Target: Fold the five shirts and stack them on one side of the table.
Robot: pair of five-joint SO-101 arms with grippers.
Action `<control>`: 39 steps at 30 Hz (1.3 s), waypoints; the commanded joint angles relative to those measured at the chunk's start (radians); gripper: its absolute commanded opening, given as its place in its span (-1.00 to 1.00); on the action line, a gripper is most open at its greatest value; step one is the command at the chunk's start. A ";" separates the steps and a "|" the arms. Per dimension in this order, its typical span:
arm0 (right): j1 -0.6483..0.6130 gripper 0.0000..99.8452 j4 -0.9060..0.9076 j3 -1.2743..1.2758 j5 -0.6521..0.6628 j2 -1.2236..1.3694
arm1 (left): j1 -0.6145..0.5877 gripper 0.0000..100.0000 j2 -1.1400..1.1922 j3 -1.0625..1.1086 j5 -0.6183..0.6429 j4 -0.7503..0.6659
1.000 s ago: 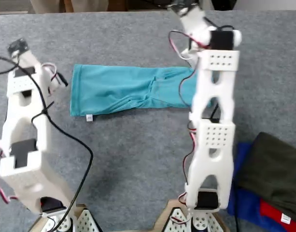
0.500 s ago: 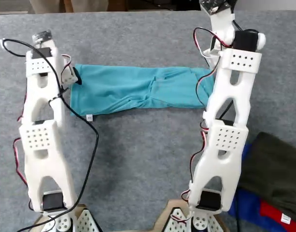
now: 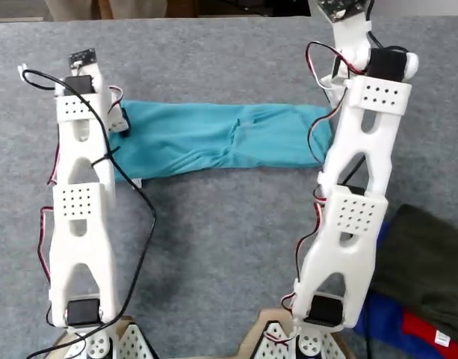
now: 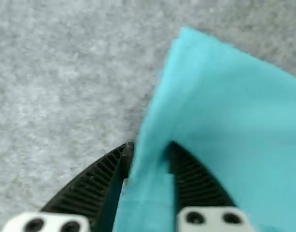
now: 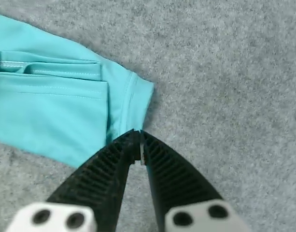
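Where the grey, felt-like covering of the table (image 3: 214, 254) is bare, a coarse, speckled weave is seen from edge to edge. A teal shirt (image 3: 214, 138), folded into a long strip, is laid across the far half of the table, parallel to the far edge, with a small white tag (image 3: 137, 182) at its near left corner. The left gripper is closing on the strip's left end, its jaws set on either side of the cloth, which fills the gap between them. At the strip's right end the right gripper (image 5: 139, 137) is clenched, tips together at the hem; whether any cloth is caught there cannot be told. A black cable (image 3: 143, 224) is looped over the table beside the left arm. In the near right corner a stack of folded shirts is kept: a dark green shirt (image 3: 426, 262) on top, a blue shirt (image 3: 378, 314) beneath it and a red shirt (image 3: 423, 333) at the near side. Beyond the far edge a thin strip of the room is visible, brown and pale shapes too cropped to be identified.
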State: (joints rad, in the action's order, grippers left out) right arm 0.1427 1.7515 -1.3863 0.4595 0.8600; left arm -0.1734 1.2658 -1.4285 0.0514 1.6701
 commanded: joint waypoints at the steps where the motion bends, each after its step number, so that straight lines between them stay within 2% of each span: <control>1: 0.016 -0.99 -0.011 -0.079 -0.011 -0.047 | 0.018 -0.96 0.002 -0.028 -0.003 0.037; 5: 0.022 -0.99 0.003 -0.111 -0.012 -0.047 | 0.025 -0.96 0.002 -0.031 0.023 0.044; 8: 0.033 -0.99 0.003 -0.137 -0.012 -0.048 | -0.028 -0.96 -0.005 -0.037 0.028 0.044; 17: 0.088 -0.98 -0.002 -0.209 -0.006 -0.045 | -0.203 -0.96 -0.127 -0.031 -0.066 0.060; 22: 0.130 -0.98 -0.018 -0.213 -0.005 -0.045 | -0.209 -0.96 -0.209 -0.029 -0.066 0.089; 26: 0.130 -0.98 -0.026 -0.208 -0.005 -0.042 | -0.095 -0.96 -0.280 -0.029 -0.044 0.089; 33: 0.130 -0.98 -0.071 -0.217 0.054 0.073 | 0.209 -0.96 -0.389 -0.038 0.066 0.084; 39: 0.147 -0.98 -0.069 -0.274 0.075 0.105 | 0.399 -0.96 -0.401 -0.031 0.141 -0.052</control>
State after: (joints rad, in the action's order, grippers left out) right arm 0.2624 1.6962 -1.5980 0.5240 0.9689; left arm 0.1534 0.9360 -1.4408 0.1557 1.6870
